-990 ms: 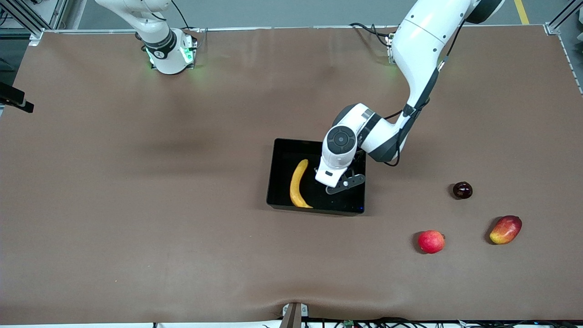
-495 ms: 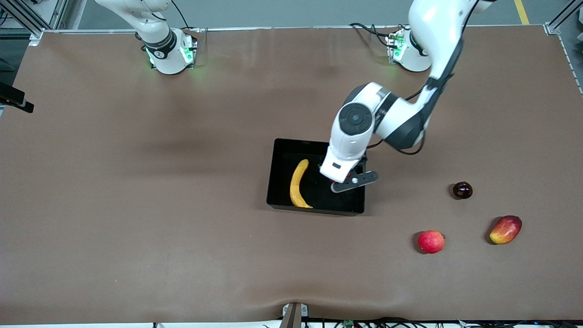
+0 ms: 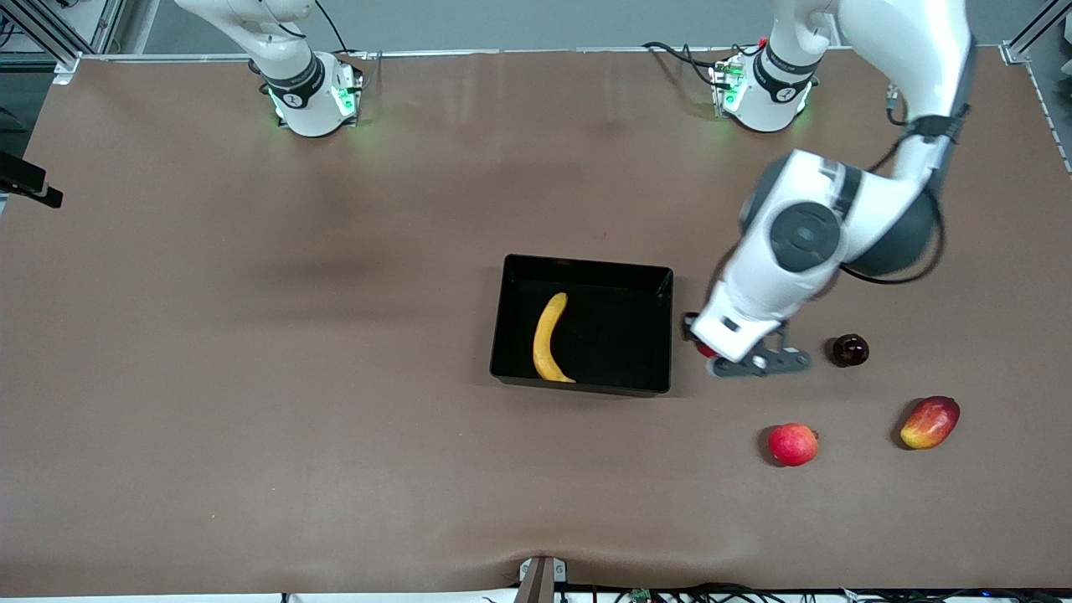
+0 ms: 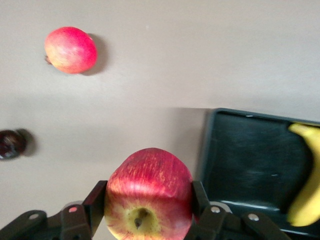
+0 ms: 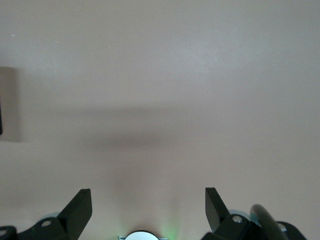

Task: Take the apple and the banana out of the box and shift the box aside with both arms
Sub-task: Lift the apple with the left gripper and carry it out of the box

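The black tray [image 3: 586, 266] sits mid-table with the yellow banana [image 3: 548, 339] lying inside it. My left gripper [image 3: 713, 345] is over bare table just beside the tray's wall at the left arm's end. It is shut on the red apple [image 3: 705, 348]. In the left wrist view the apple [image 4: 148, 180] shows yellowish streaks round its stem dimple and sits between the fingers of the left gripper [image 4: 148, 200], with the tray [image 4: 250, 160] and banana [image 4: 306, 190] alongside. My right gripper [image 5: 148, 200] is open and empty over bare table; that arm waits near its base.
A pinkish-red round fruit [image 3: 792, 444] lies nearer the front camera than the left gripper and also shows in the left wrist view [image 4: 70, 50]. A dark round fruit [image 3: 850, 349] lies close beside the gripper. A red-yellow mango [image 3: 930, 422] lies toward the left arm's end.
My left gripper has moved from over the tray toward the left arm's end of the table and is now off the tray, with the apple in it. The banana and tray have not moved.
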You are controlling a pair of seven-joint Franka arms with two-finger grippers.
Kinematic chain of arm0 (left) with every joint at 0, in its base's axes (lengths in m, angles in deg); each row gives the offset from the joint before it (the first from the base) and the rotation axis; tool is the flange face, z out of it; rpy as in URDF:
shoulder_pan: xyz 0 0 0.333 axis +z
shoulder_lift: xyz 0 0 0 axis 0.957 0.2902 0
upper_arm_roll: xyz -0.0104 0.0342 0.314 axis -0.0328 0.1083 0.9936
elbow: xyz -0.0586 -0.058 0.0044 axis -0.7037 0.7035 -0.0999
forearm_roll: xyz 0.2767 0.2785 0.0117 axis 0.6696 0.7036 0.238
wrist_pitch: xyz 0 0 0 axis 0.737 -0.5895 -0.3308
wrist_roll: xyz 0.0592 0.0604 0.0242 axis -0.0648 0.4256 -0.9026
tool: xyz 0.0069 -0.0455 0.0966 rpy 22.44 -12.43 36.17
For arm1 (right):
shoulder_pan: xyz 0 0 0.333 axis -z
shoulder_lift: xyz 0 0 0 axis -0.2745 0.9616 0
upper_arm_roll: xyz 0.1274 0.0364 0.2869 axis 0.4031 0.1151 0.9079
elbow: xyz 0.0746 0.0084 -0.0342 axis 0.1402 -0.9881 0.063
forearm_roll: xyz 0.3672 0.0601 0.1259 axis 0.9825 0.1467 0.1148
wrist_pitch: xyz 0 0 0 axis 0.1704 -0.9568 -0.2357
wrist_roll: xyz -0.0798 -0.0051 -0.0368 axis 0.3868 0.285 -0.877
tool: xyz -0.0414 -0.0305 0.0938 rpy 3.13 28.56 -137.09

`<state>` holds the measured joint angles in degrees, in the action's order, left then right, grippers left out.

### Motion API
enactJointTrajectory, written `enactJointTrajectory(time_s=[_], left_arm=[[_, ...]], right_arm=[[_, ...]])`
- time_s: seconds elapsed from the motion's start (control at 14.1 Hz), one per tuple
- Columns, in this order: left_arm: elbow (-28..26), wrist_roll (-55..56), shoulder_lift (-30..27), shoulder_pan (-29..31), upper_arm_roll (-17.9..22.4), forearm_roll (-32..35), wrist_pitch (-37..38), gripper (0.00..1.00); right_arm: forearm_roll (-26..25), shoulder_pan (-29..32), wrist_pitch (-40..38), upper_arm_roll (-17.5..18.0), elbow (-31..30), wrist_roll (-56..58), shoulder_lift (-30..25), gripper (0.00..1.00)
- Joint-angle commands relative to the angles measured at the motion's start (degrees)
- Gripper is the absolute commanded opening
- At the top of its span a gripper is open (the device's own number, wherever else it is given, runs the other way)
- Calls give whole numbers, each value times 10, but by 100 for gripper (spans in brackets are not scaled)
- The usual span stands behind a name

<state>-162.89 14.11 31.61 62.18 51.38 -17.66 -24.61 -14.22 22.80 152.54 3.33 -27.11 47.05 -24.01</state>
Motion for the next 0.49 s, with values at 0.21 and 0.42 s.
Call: enactJointTrajectory(time_s=[0.21, 0.42], left_arm=[[-14, -112, 43, 86, -4, 54, -6, 0], [-11, -115, 74, 100, -3, 90, -36, 0]], right_arm=[[14, 15, -5, 8, 18, 11, 17, 100], [14, 12, -5, 8, 18, 11, 17, 100]])
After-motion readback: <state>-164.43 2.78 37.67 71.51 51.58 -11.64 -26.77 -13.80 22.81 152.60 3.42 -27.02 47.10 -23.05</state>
